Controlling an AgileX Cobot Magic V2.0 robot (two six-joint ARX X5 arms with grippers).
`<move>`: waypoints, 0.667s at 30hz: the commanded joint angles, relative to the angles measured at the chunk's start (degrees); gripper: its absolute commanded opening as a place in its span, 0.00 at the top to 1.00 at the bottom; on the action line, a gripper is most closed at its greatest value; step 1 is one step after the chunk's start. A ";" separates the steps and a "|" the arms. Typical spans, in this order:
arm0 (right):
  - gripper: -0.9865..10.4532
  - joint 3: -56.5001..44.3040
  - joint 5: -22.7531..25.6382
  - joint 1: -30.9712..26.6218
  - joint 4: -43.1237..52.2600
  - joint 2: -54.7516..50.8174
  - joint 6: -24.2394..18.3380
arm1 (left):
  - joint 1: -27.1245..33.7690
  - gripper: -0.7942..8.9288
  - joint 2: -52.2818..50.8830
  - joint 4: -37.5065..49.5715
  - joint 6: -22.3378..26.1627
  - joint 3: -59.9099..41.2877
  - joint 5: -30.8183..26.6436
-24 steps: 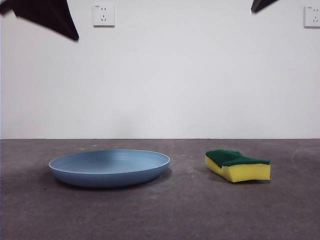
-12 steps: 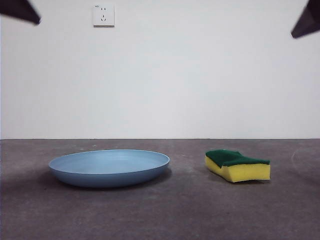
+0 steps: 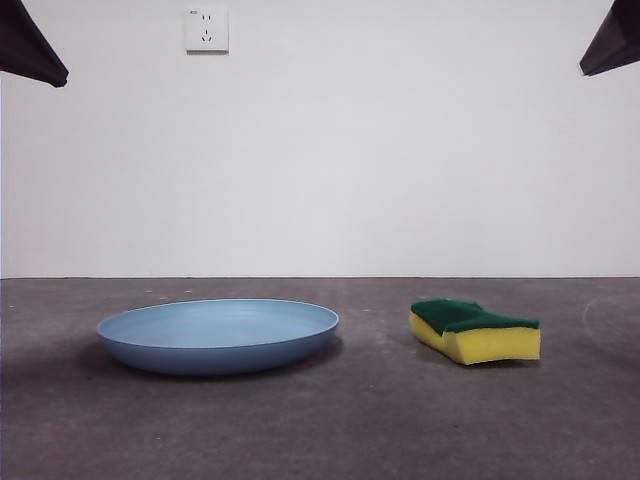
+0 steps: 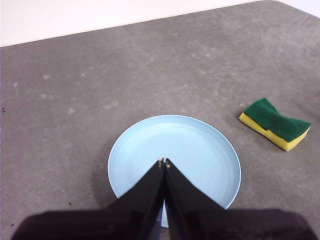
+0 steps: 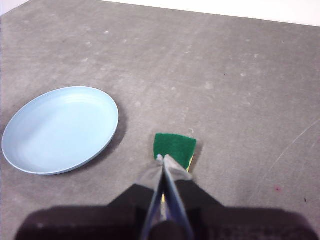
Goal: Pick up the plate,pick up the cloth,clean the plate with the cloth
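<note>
From the front, a light-blue plastic plate (image 3: 218,335) lies flat on the grey surface (image 3: 340,430), left of centre. A sponge (image 3: 475,331), yellow foam under a dark green scouring layer, lies flat to its right, well apart from it. A white wall socket (image 3: 207,30) sits high on the wall behind. Two dark tips show at the top corners, one at the left (image 3: 28,48) and one at the right (image 3: 612,42), both far above the things; this view does not tell which arm is which.

In the left wrist view, the left claw (image 4: 163,162) hangs above the plate (image 4: 200,150), its two black jaws pressed together to a point, gripping nothing. The tips line up over the plate's inner floor. The sponge (image 4: 275,123) rests off to one side on the bare surface (image 4: 75,90), clear of the plate's rim.

In the right wrist view, the right claw (image 5: 163,160) is likewise closed and empty, its tips meeting above the sponge (image 5: 174,147), green side up. The plate (image 5: 60,129) lies beside the sponge, not touching it, on the surface (image 5: 240,90).
</note>
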 commanded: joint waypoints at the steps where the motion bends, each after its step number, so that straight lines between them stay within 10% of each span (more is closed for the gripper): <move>1: 0.91 -0.15 -0.04 0.13 0.37 -0.11 0.13 | -0.07 0.92 0.11 -0.04 -0.31 -0.04 -0.07; 20: 0.91 -0.15 -0.04 0.09 0.37 -0.11 0.11 | 14.14 0.92 -15.96 0.96 8.83 -6.12 3.21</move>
